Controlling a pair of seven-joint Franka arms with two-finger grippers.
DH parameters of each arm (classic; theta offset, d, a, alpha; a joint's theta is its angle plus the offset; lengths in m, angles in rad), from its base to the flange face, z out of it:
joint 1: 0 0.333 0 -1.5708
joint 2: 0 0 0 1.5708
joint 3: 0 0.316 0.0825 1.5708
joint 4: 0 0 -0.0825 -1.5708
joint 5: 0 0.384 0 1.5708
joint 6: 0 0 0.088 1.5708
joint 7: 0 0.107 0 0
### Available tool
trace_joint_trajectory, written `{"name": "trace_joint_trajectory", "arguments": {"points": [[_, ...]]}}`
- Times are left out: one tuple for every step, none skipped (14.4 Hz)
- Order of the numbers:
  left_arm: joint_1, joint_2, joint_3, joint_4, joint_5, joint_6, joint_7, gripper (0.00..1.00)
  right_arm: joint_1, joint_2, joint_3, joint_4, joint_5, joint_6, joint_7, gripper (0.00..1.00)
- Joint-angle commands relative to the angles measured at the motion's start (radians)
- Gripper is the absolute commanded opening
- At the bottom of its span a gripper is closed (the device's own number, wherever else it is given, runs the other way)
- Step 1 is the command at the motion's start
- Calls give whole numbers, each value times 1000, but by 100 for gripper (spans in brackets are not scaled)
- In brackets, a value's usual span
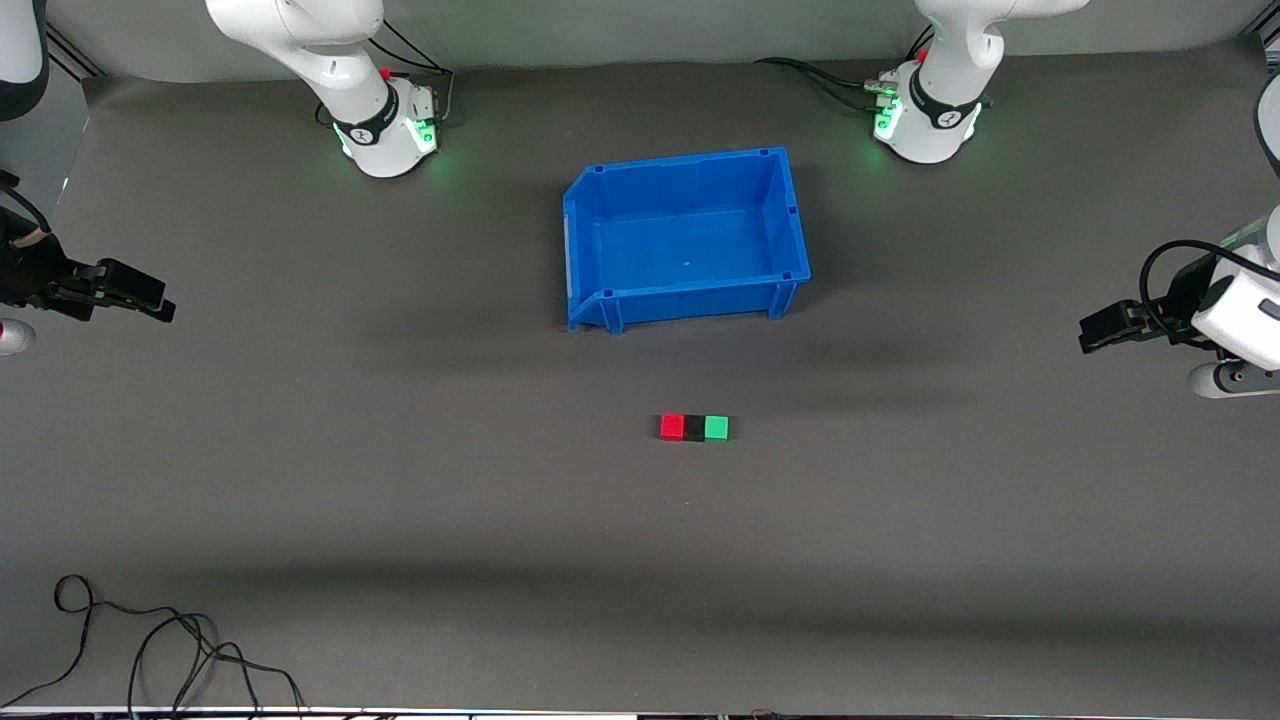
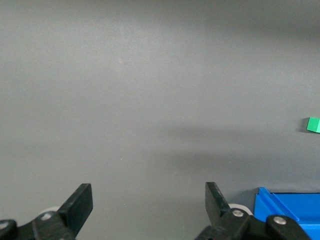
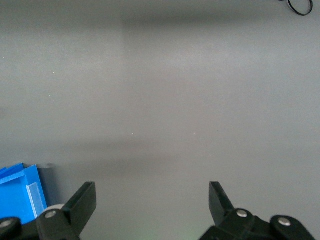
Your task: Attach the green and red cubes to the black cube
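Observation:
A red cube (image 1: 672, 427), a black cube (image 1: 694, 429) and a green cube (image 1: 717, 428) lie in one touching row on the grey table, the black one in the middle, nearer the front camera than the blue bin. The green cube also shows at the edge of the left wrist view (image 2: 313, 124). My left gripper (image 1: 1092, 336) is open and empty, held above the table at the left arm's end. My right gripper (image 1: 160, 304) is open and empty, held above the table at the right arm's end. Both arms wait away from the cubes. Their open fingers show in the wrist views (image 2: 149, 192) (image 3: 152, 192).
An empty blue bin (image 1: 602, 250) stands in the middle of the table, closer to the robot bases; its corners show in the wrist views (image 2: 287, 206) (image 3: 20, 192). A loose black cable (image 1: 170, 640) lies near the front edge at the right arm's end.

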Motion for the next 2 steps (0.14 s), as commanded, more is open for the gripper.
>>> {"name": "trace_joint_trajectory", "arguments": {"points": [[-9,-11,5,-15,1,34,16,100,4,-15,-1,-7,4,-5,-3,100],[-9,-12,5,-21,1,39,18,100,4,-15,-1,-7,4,-6,-5,100]]}}
